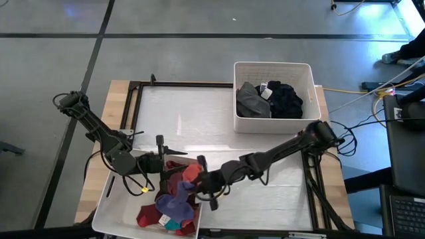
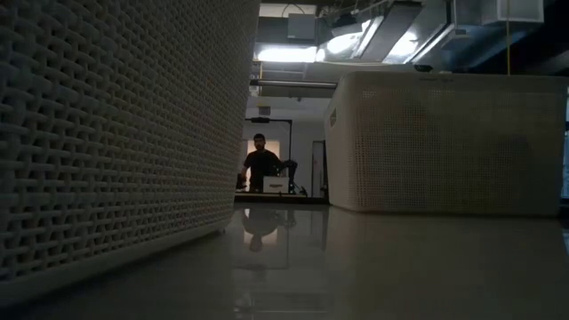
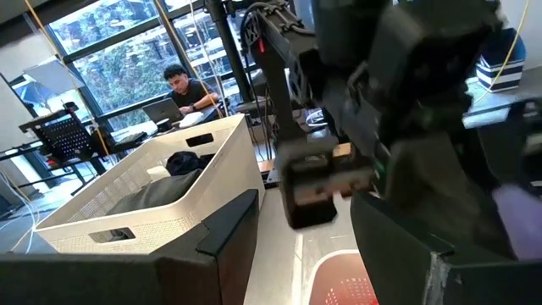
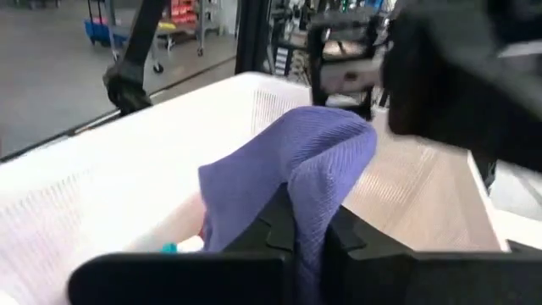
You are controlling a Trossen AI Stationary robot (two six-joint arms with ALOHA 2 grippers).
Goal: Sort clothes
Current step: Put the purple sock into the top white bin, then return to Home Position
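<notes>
Two white perforated plastic bins sit on the pale worktop: the far bin by the right arm's base holds dark and grey garments; the near bin at the front edge, beside the left arm, holds a heap of coloured garments in red, maroon, purple and a trace of teal.

Handling, as a judgement: all small, soft, light cloth. Limp, no stiffness, drapes and folds over whatever lifts it. Not fragile and not slippery, though neighbouring pieces may cling and ride up together. Best hold is a pinch on a raised fold or bunched ridge at the top of the heap, rather than on a flat layer.

Right gripper: over the near bin, fingers together and clamped on a fold of a purple ribbed-knit garment. The cloth rises between and above the fingers, then drapes down toward the bin interior. In the high view the same purple piece lies at the top of the heap, just beside the right gripper's tip.

Left gripper: fingers apart, holding nothing, at the near bin's back rim. The heap lies just beside it; whether it touches the red cloth, cannot tell.
</notes>
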